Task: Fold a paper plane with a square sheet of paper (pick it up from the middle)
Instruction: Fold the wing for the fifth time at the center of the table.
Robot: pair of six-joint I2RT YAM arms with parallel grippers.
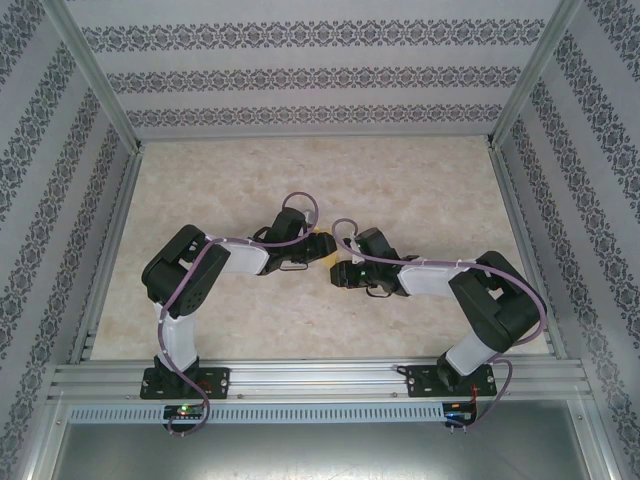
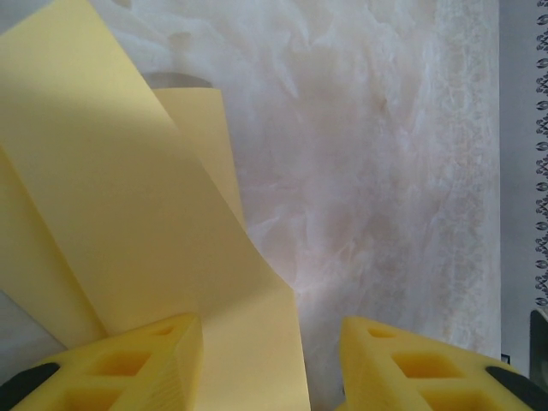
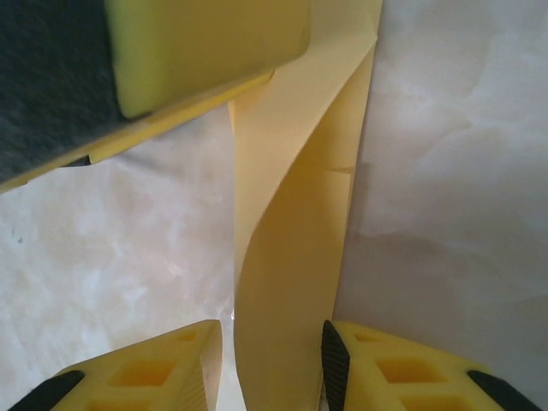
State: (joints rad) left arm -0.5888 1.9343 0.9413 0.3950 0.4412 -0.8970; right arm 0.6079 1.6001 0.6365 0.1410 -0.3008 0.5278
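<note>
Standing as a bent, part-folded strip over the middle of the table (image 3: pixel 445 171), square sheet of paper (image 3: pixel 291 214) loose between the parted jaws of the right gripper (image 3: pixel 270 334), brushing the left gripper (image 2: pixel 270 324), parted too. Seemingly mid-fold; next, reclamp squarely and flatten the crease

The pale marbled table (image 1: pixel 400 190) bears the creased yellow paper (image 2: pixel 128 214), one end raised.

My white-and-black left arm (image 1: pixel 190 275) is bent at the elbow and reaches inward, and the right arm (image 1: pixel 485 295) mirrors it, so both wrists almost meet at the centre. The left gripper (image 2: pixel 270 347), with yellow plastic fingers, has its jaws standing apart. The right gripper (image 3: pixel 270 347), just in front of it, has its jaws apart too.
</note>
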